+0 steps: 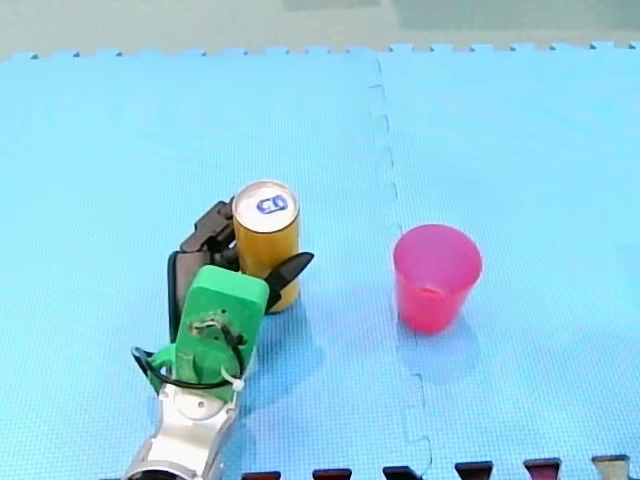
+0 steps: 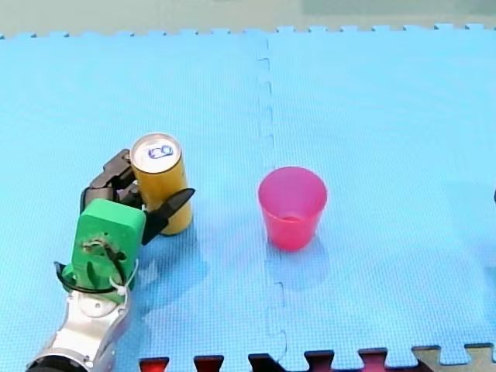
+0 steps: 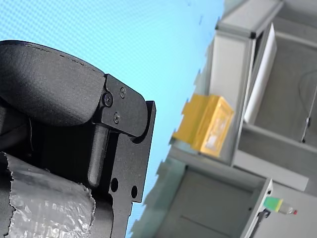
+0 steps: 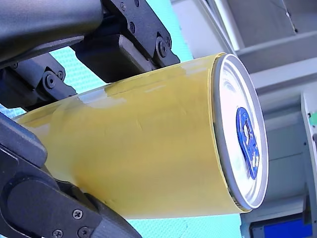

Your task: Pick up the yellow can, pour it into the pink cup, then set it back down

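- Step in hand, as I judge it: the pick-up, at the grasp; the left hand [image 1: 228,300], reaching in from the near-left, is closed around the yellow can [image 1: 266,245]; dark fingers [image 1: 208,235] wrap its far-left side and the thumb presses the side facing the cup; the second wrist view shows the same clamp, with finger links against the can wall on both sides
- The can is upright, lid up, at the left of the mat; its base looks to be at the surface, and I cannot tell whether it has left the mat
- The pink cup [image 1: 436,275] stands upright and open-mouthed well to the can's right, untouched, beyond the mat's seam [image 1: 385,150]; pouring and setting down are not yet done
- Next move, in my view: lift straight up without loosening the hold, carry the can right across the seam until it is over the cup's mouth, then tip its lid end toward the cup; the cup looks light, so a nudge from the can or the thumb could topple it
- Surface: a light blue foam mat [image 1: 520,150] of interlocking tiles; darker and red tabs [image 1: 540,468] line its near edge; a pale greenish floor strip [image 1: 200,25] lies beyond its far edge
- Room: the first wrist view looks past a dark hand housing to a grey metal frame [image 3: 233,64] beside the mat's edge; a yellow box [image 3: 208,124] sits by it
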Available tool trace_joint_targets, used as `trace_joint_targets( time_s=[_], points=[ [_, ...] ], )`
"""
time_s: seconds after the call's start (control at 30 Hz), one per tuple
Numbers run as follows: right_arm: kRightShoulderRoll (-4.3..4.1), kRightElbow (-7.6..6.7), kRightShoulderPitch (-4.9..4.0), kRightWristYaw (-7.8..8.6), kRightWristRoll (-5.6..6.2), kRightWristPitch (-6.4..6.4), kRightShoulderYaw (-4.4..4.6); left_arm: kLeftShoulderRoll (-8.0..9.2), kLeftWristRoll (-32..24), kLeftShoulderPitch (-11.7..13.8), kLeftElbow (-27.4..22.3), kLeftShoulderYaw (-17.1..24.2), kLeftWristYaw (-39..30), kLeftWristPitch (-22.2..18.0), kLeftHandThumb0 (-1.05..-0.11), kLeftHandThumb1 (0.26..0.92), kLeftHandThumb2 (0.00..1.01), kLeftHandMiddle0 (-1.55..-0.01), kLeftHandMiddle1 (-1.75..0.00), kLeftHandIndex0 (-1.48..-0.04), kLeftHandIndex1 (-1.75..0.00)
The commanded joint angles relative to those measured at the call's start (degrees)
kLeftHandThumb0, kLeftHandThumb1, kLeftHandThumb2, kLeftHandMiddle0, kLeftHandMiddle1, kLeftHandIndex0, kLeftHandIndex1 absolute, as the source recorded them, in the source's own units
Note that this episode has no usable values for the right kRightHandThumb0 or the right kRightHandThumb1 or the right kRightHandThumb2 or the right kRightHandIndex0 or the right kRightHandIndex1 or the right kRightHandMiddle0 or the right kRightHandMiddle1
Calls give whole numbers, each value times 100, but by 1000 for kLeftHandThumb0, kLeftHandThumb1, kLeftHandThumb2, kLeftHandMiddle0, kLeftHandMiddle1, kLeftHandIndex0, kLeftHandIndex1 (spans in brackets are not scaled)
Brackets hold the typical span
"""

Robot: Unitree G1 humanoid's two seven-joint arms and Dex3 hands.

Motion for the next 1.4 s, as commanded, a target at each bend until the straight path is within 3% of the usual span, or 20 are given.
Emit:
trace_joint_targets(
  time_s=[0.0, 0.4, 0.53, 0.67, 0.97, 1.37],
  points=[
    [1, 1, 12, 10, 26, -21, -17, 17, -50, 1, -73, 25, -46, 33, -346, 836, 0, -1312, -37, -1186, -16],
    [25, 25, -16, 39, 34, -4, -16, 136, -90, -56, -221, 69, -212, 175, -332, 833, 0, -1326, -19, -1195, -6],
    [30, 34, -27, 16, 19, 7, -6, 193, -135, -253, -322, 117, -232, 376, -329, 830, 0, -1330, -16, -1196, -5],
    [38, 38, -43, 4, 4, 15, 6, 107, -169, -485, -425, 120, -150, 592, -330, 826, 0, -1337, -15, -1204, -6],
    [94, 36, -85, -31, -16, 22, 19, 3, -225, -680, -428, 110, -280, 324, -338, 820, 0, -1352, -13, -1209, -3],
    [150, 22, -51, -125, -63, -54, 49, 80, -129, -769, -340, 43, -314, 265, -331, 825, 1, -1364, -8, -1206, 0]
  ],
)
